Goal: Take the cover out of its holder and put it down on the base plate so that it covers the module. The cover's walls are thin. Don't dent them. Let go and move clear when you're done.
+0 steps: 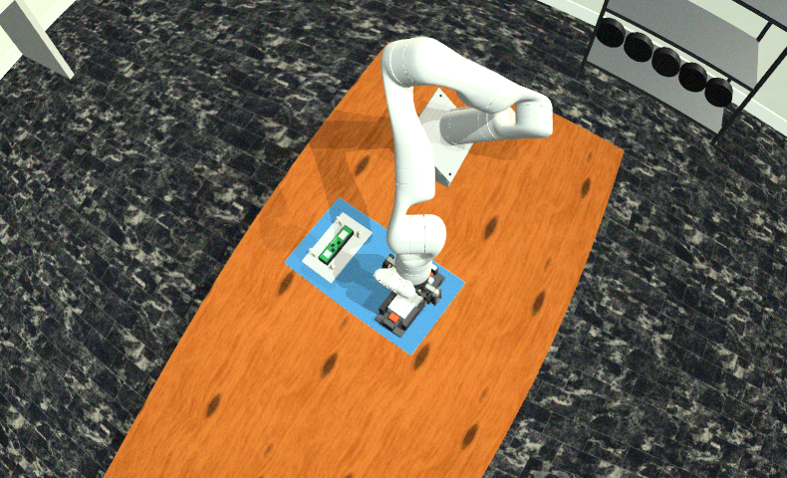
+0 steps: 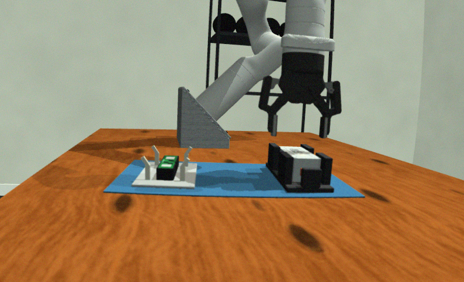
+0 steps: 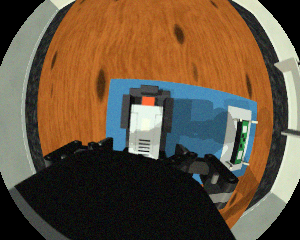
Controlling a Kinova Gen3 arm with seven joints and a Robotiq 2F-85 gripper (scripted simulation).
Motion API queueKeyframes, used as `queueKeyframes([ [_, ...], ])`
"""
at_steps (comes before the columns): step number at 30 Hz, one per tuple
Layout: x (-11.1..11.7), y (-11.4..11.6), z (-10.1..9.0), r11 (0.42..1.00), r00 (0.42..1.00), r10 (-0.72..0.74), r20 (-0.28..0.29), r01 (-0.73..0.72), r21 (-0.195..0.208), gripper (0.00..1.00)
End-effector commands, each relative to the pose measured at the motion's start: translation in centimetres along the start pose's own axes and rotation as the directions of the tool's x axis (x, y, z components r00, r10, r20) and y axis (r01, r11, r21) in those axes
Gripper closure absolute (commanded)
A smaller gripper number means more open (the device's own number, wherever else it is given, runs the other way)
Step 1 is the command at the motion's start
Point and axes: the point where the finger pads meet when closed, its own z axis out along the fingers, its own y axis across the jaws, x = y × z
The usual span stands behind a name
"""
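Observation:
The white cover [image 1: 402,305] [image 2: 302,162] [image 3: 146,130] sits upright in its black holder [image 1: 384,323] [image 2: 286,169] [image 3: 125,112], between the holder's posts. The green-topped black module [image 1: 335,244] [image 2: 168,167] [image 3: 243,142] is uncovered on the white base plate [image 1: 341,266] [image 2: 147,183] [image 3: 231,125], among slanted white guide posts. My gripper [image 2: 298,135] [image 3: 143,148] is open and empty, pointing down, with its fingertips a little above the cover's top in the exterior view. The arm hides most of the gripper in the top view. The wrist view hides the cover's near end.
Holder and base plate stand apart on a blue mat [image 1: 412,343] [image 2: 227,192] [image 3: 190,90] on the wooden table. The white guide posts stick up higher than the module. The arm's grey mount [image 2: 199,129] is behind the mat. A shelf stands beyond the table.

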Motion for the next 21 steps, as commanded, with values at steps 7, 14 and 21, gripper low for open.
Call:
queueKeyframes([
  [7,-0.1,-0.1,2.5,1.0,1.0,-0.003,0.003,0.003,0.002,0.0],
  [14,-0.2,-0.1,6.1,1.0,1.0,-0.004,0.004,0.004,0.002,0.0],
  [21,-0.1,0.0,6.0,1.0,1.0,-0.002,0.001,0.002,0.001,0.0],
])
